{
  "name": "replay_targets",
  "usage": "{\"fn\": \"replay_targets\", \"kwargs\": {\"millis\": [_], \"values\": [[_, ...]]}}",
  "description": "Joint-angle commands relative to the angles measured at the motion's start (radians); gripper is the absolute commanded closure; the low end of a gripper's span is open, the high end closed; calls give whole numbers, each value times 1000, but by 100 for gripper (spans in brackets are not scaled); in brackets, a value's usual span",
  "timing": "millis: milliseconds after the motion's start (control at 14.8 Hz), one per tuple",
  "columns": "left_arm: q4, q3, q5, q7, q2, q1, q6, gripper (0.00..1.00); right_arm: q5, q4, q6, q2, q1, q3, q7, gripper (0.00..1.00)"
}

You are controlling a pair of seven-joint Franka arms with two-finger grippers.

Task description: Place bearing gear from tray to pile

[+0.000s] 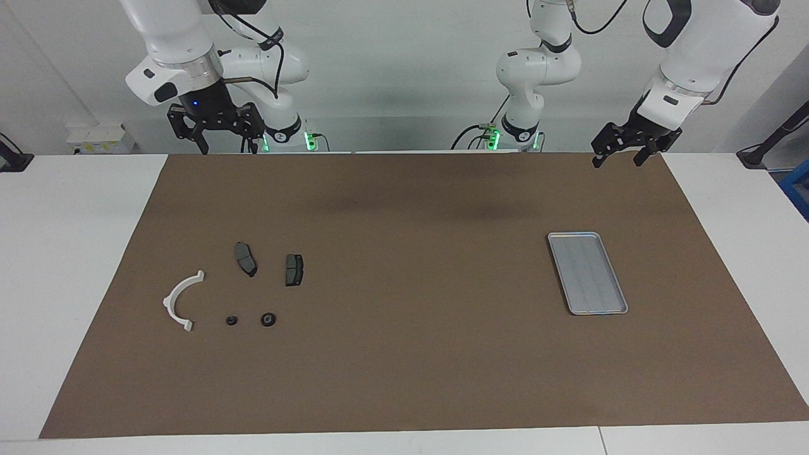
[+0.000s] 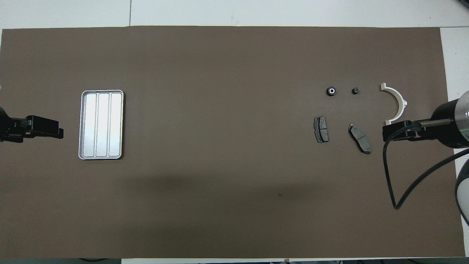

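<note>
The silver tray (image 1: 588, 273) lies empty on the brown mat toward the left arm's end; it also shows in the overhead view (image 2: 101, 124). Toward the right arm's end lies the pile: a white arc (image 1: 179, 301) (image 2: 397, 103), two dark brake pads (image 1: 246, 258) (image 1: 294, 270), and two small black round bearing gears (image 1: 268, 319) (image 1: 231, 320), also in the overhead view (image 2: 331, 91) (image 2: 355, 90). My left gripper (image 1: 618, 161) (image 2: 55, 132) hangs open and empty over the mat's end by the tray. My right gripper (image 1: 227, 146) (image 2: 388, 132) hangs open and empty over the other end by the white arc.
The brown mat (image 1: 411, 354) covers most of the white table (image 1: 69, 253). The right arm's black cable (image 2: 388, 176) loops over the mat's end near the pile.
</note>
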Motion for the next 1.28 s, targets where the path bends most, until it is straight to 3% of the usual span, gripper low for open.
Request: {"fn": "replay_targets", "kwargs": {"millis": [0,203,1217], "values": [[-10,2,-7,6,-13,7,13,0,22,-12,-14,-7,1,-11,-15,0],[-13,11,-4,76,-14,33,25,0,22,3,-24,-10,-1,-5,-15,0],[-24,12,-2,82,-14,45,52,0,22,14,-36,-21,4,-2,-12,0]]}}
